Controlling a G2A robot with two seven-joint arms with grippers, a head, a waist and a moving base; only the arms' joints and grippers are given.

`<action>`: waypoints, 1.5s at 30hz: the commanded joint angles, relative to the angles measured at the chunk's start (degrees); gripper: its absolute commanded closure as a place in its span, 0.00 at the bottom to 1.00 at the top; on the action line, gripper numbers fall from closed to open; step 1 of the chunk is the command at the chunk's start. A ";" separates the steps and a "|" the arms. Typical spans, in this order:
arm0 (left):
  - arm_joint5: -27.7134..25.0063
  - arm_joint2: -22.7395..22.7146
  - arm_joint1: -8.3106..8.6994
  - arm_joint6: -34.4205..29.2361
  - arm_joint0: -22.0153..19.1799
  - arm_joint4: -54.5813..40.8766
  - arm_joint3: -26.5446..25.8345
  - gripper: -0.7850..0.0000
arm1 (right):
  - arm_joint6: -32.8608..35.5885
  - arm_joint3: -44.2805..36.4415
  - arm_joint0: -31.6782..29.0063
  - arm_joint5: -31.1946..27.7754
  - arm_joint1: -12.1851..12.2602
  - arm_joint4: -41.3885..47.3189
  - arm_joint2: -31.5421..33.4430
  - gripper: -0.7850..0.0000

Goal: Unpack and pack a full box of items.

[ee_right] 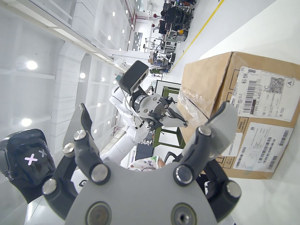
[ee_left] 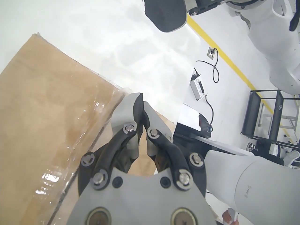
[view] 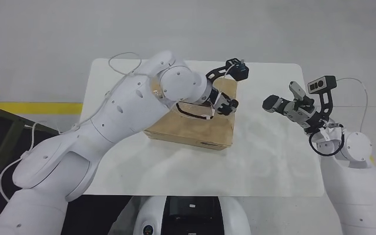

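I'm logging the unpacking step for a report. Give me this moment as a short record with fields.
box: cardboard box, closed, on the white table
seal: clear tape over the top seam, not yet cut
left gripper: shut, tips at the taped seam by the box's top edge
right gripper: open, beside the box, apart from it
task state: nothing unpacked yet

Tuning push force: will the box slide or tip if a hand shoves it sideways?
Probably slides: the box has a broad base flat on the smooth table. Likely stiff, since tape seals its top seam. Maybe heavy if full; contents are hidden.
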 commanded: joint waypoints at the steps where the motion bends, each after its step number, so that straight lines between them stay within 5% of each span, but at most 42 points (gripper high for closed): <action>1: -0.23 0.08 -0.35 -0.12 -0.13 -0.23 0.74 1.00 | 0.00 -0.01 -0.01 0.03 0.01 -0.12 0.02 0.00; 27: -1.67 0.29 -3.87 -2.46 -0.70 -1.19 7.79 1.00 | -0.07 0.28 0.32 0.49 -0.02 -0.46 -0.26 0.00; 28: -1.60 0.32 -3.95 -2.59 -0.83 -0.73 7.93 0.87 | -0.07 0.28 0.32 0.49 -0.02 -0.46 -0.26 0.00; 31: -1.53 0.24 -4.15 -2.79 -0.79 -0.14 7.88 0.02 | -0.11 0.29 0.30 0.59 -0.01 -0.58 -0.27 0.00; 45: -1.75 -5.05 -3.05 -2.94 0.92 -1.36 5.14 0.00 | -0.12 0.22 0.29 0.53 -0.02 -0.84 -0.36 0.00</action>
